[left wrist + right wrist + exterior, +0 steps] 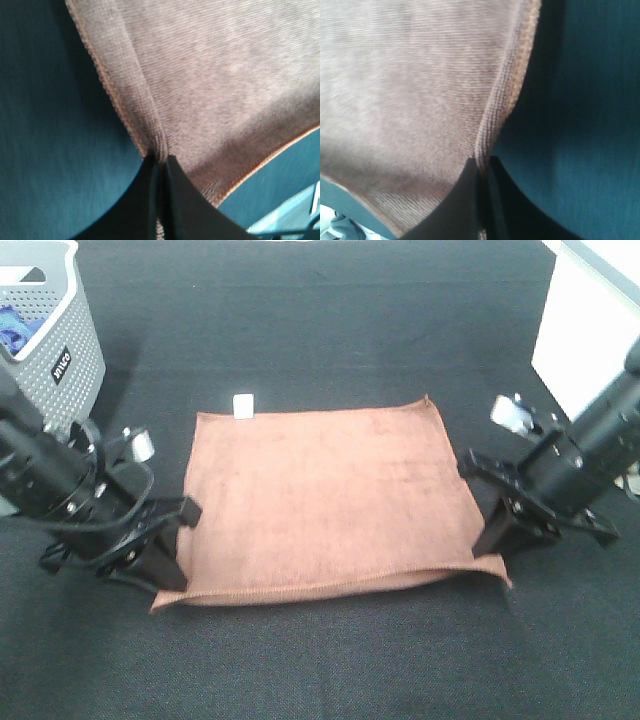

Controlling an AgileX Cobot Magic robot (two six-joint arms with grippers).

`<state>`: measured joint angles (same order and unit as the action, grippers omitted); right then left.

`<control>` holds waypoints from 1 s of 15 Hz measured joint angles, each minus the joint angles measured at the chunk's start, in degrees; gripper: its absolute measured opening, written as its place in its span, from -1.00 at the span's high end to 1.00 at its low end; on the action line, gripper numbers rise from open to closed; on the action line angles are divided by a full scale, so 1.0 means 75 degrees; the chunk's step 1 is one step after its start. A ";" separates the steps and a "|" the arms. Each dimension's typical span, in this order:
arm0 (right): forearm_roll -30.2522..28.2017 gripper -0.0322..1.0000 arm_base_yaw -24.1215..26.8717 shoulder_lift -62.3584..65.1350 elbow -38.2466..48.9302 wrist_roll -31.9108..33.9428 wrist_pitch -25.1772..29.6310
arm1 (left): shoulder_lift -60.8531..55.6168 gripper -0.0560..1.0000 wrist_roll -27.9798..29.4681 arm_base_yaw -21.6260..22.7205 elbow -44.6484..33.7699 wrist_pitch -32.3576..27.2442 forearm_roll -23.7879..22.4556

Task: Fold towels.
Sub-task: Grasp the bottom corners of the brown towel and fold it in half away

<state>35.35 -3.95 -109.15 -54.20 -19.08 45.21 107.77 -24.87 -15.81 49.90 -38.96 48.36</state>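
A brown towel [325, 495] lies spread on the black table with a white tag [243, 405] at its far left corner. My left gripper [165, 565] is shut on the towel's near left edge; the left wrist view shows its fingers [172, 200] pinching the hem of the towel [210, 85]. My right gripper [497, 540] is shut on the near right edge; the right wrist view shows its fingers [470, 205] pinching the hem of the towel [410, 90]. The near corners are slightly lifted.
A grey perforated basket [45, 325] stands at the far left with blue cloth inside. A white box [590, 330] stands at the far right. The black tabletop [320, 660] extends all round the towel.
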 joint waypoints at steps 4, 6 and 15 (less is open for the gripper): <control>0.0283 0.94 -0.0008 0.0260 0.0359 -0.0328 -0.0428 | -0.0435 0.89 0.0000 -0.0107 -0.0145 0.0458 0.0176; 0.0634 0.94 -0.0008 0.0275 -0.0092 -0.0879 -0.0672 | -0.0519 0.89 0.0000 -0.0115 0.0145 0.1215 0.0252; 0.0573 0.94 -0.0008 -0.1719 -0.4385 -0.0879 -0.0970 | 0.1070 0.89 0.0000 -0.0115 0.3132 0.2590 -0.0596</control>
<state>39.65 -4.01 -122.04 -87.09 -25.67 37.93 115.79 -24.87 -16.67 73.40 -19.54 43.89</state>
